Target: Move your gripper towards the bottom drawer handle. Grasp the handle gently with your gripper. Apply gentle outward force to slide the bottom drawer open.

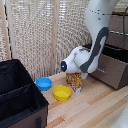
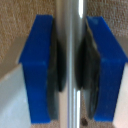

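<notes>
In the wrist view the bottom drawer handle, a silver bar, runs straight between my two blue fingers, whose dark pads press on it from both sides. My gripper is shut on the handle. In the exterior view the gripper is mostly hidden behind the white wrist, against the front of the dark brown bottom drawer at the exterior view's right. The drawer front stands out from the cabinet, with a dark opening showing behind its top edge.
An orange patterned container stands just under the wrist. A yellow bowl and a blue bowl sit on the wooden table. A black fabric box fills the exterior view's left. A woven screen stands behind.
</notes>
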